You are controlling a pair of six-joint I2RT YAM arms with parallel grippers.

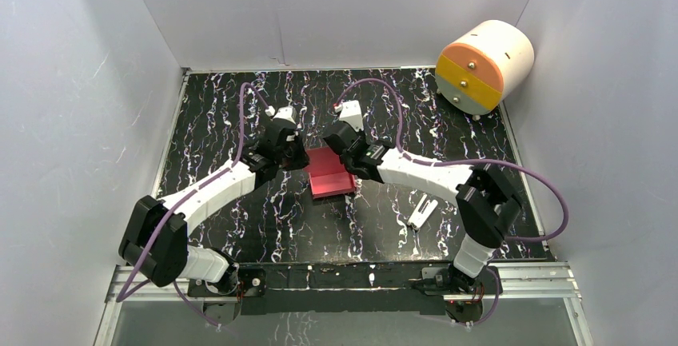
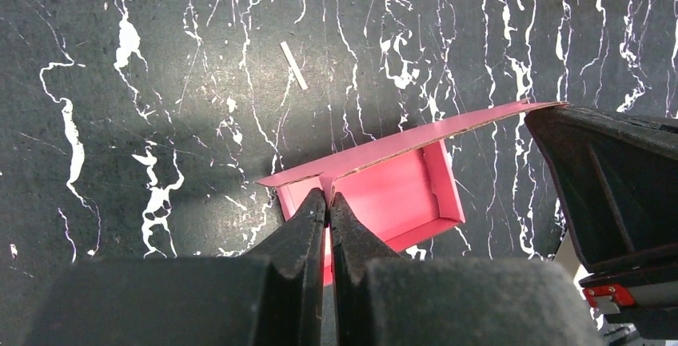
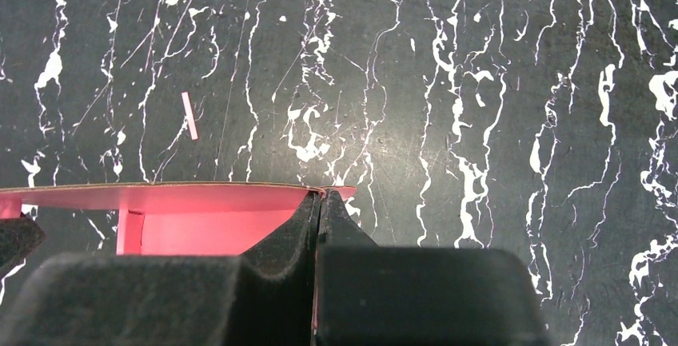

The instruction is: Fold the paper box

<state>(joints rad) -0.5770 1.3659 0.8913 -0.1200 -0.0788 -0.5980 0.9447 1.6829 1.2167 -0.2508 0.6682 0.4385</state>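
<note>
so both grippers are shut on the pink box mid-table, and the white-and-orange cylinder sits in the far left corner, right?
Not quite: the white-and-orange cylinder sits in the far right corner, not the left, as the top external view shows. The rest holds: left gripper and right gripper are both shut on the pink box mid-table.

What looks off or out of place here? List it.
A small white sliver lies loose on the table beyond the paper box, like a stray scrap. The box's far flap sits askew, slightly bowed rather than flush with the walls, with the left gripper and right gripper pinched shut on its edge.
</note>
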